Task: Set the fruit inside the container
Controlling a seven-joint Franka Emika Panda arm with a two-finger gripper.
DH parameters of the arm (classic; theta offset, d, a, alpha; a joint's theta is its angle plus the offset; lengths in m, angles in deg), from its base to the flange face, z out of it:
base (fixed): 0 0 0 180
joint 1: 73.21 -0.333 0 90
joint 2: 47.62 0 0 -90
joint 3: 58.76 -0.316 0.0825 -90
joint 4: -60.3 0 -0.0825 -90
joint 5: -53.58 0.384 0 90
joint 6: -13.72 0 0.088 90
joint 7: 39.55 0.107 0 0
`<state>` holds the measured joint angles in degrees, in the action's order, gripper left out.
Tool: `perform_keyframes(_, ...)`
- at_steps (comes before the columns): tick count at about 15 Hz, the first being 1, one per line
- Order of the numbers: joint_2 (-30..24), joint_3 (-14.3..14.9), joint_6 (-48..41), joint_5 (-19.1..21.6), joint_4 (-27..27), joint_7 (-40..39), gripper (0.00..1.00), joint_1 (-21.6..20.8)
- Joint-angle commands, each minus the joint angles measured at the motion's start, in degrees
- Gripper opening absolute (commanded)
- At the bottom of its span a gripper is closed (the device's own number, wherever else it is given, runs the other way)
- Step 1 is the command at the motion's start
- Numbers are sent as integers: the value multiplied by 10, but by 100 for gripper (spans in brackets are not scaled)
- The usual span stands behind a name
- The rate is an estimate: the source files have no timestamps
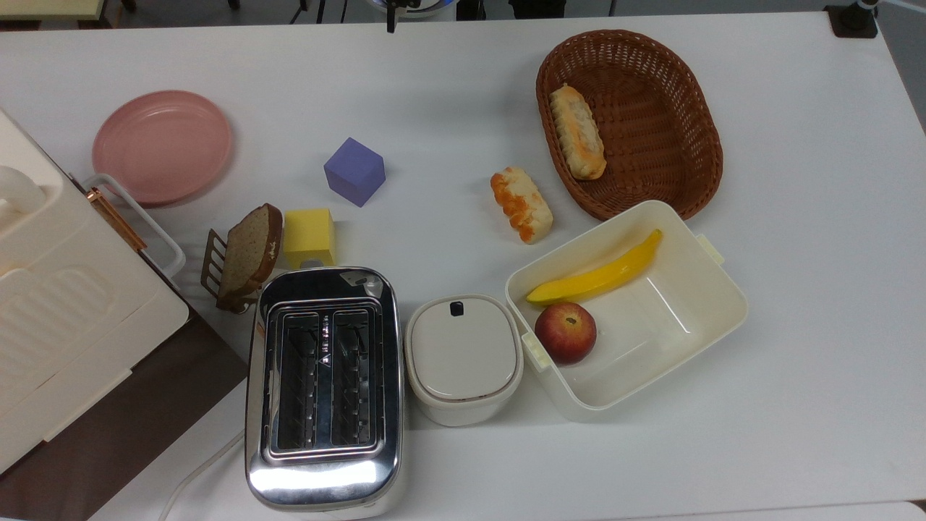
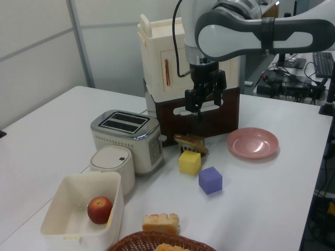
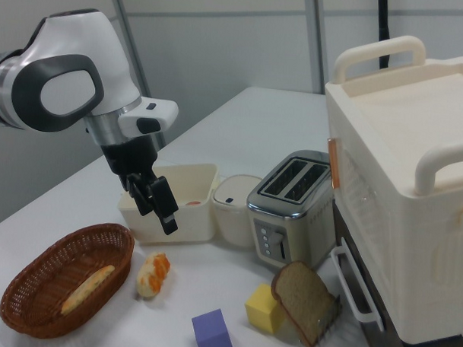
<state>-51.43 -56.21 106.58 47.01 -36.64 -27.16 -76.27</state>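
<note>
My hand (image 2: 201, 104) hangs in the air above the white desk (image 1: 448, 87), holding nothing, its two black fingers (image 3: 160, 205) set wide apart and pointing down. In the left view it sits in front of the cream-white cabinet with a dark brown base (image 2: 172, 68), above the slice of brown bread in its small rack (image 2: 191, 141).

The long curved yellow plastic banana (image 1: 597, 273) lies inside the large cream-white rectangular plastic tub (image 1: 712, 286), along the tub wall nearest the brown oval wicker basket (image 1: 651, 94). A round red apple (image 1: 565, 332) rests in the tub too, just beside the banana's thicker end. The tub stands toward the desk's edge at the top view's bottom, beside a smaller lidded white pot (image 1: 463, 358) and a shiny chrome two-slot toaster (image 1: 323, 387).

An orange-white bread roll (image 1: 521, 204) lies on the desk between the basket and a purple cube (image 1: 354, 171).
</note>
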Motion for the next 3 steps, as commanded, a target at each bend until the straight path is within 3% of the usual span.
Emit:
perform_keyframes(1,-9,11,4,11,-11,-19,100,-7)
perform_keyframes(3,-9,12,5,11,-10,-16,100,-7)
